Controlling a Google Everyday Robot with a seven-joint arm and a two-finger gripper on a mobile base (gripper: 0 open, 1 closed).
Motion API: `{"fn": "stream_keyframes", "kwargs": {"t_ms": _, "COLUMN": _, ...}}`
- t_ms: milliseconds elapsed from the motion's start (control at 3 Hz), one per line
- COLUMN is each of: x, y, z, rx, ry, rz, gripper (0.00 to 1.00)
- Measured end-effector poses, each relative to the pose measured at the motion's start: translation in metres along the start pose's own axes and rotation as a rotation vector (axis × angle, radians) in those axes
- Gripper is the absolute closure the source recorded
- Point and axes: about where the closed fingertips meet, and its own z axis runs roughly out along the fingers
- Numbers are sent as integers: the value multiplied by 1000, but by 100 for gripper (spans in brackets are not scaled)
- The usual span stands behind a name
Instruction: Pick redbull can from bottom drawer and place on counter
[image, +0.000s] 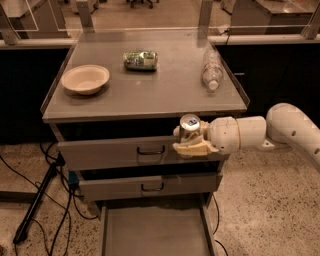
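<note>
The pincer (190, 141) is clenched around the silver can (190, 126), which stands upright in its grip with the top facing up. Pincer and can hang in front of the top drawer (115, 152), just under the front edge of the bench (150, 95) and right of the drawer's handle. The white arm (265, 131) reaches in from the right. Far below, the bottom drawer (155, 235) stands pulled out, its grey floor bare. On the bench lie a bowl (85, 78) at the left, a green can (140, 59) on its side, and a clear bottle (211, 70) at the right.
</note>
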Motion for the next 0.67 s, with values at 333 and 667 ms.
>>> {"fn": "stream_keyframes", "kwargs": {"t_ms": 333, "x": -27, "y": 8, "z": -25, "rx": 21, "ry": -6, "rz": -29, "gripper": 100}}
{"fn": "stream_keyframes", "kwargs": {"t_ms": 667, "x": -60, "y": 12, "z": -47, "rx": 45, "ry": 12, "rz": -69, "gripper": 100}}
